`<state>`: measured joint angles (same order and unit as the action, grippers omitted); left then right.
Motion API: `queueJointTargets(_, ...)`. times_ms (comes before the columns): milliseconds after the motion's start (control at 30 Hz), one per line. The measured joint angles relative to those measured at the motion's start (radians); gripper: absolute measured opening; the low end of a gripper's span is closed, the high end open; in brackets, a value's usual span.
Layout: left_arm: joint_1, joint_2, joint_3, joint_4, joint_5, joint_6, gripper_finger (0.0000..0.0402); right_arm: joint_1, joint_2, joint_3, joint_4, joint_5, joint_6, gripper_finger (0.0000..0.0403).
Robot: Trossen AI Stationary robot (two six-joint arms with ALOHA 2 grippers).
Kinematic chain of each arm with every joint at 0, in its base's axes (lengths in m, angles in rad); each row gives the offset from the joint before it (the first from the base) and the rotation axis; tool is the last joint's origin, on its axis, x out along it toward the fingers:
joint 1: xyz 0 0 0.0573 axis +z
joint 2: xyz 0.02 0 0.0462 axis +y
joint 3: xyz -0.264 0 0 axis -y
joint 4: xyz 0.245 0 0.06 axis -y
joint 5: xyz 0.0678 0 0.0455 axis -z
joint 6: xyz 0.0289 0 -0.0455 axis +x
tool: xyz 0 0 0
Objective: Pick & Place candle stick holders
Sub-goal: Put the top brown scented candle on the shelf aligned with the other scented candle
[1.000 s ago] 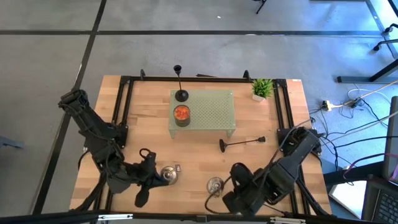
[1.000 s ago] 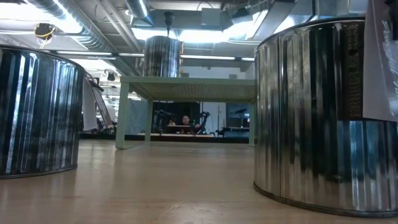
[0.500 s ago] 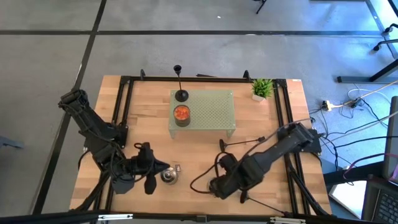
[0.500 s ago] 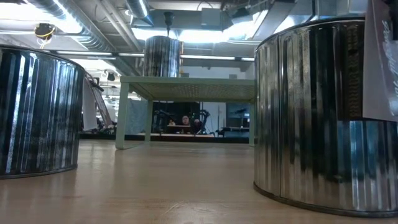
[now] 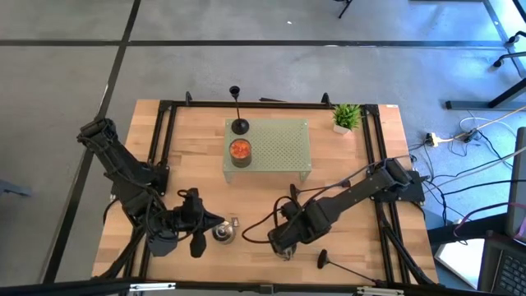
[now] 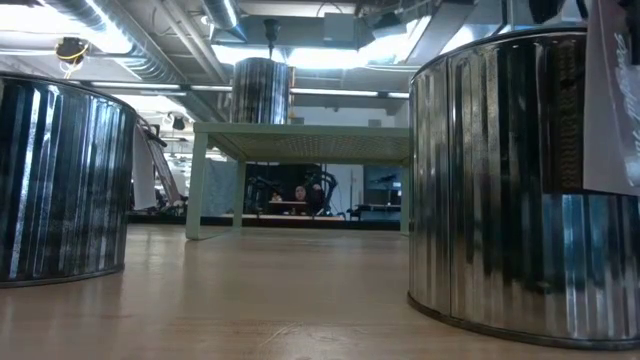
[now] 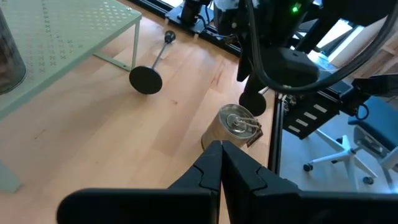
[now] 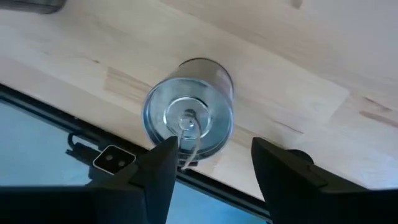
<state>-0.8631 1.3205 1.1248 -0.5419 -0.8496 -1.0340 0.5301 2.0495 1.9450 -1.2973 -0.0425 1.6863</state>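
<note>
One black candle stick holder (image 5: 238,123) stands upright on the far left corner of the green mesh shelf (image 5: 279,148). A second (image 7: 146,79) lies on its side on the table in front of the shelf. A third (image 5: 325,261) lies near the front edge. My right gripper (image 5: 282,244) hangs open, pointing down over a silver can (image 8: 188,121); its fingers stand part open above the can, apart from it. My left gripper (image 7: 221,149) is shut on nothing, at the front left beside another silver can (image 5: 222,233).
An orange-topped can (image 5: 240,150) sits on the shelf beside the upright holder. A small potted plant (image 5: 347,117) stands at the far right corner. A black frame (image 5: 164,148) borders the table. The two silver cans (image 6: 60,180) (image 6: 520,190) fill the low view's foreground.
My right gripper has gone down and toward the table's left edge, from the front right to a place over the silver can. That has uncovered the candle stick holder lying near the front edge. My left gripper has turned a little at the wrist and moved a little way over the table.
</note>
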Motion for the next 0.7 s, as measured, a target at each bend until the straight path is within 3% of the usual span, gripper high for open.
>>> queueJointTargets(433, 0.002, 0.0, 0.0, 0.0, -0.002, 0.017, 0.0002, 0.038, -0.006, -0.007, 0.036, 0.015, -0.003, 0.0209)
queueJointTargets(700, 0.002, 0.0, 0.0, 0.002, 0.004, 0.009, 0.0002, 0.122, -0.006, 0.108, 0.107, 0.005, -0.06, 0.0209)
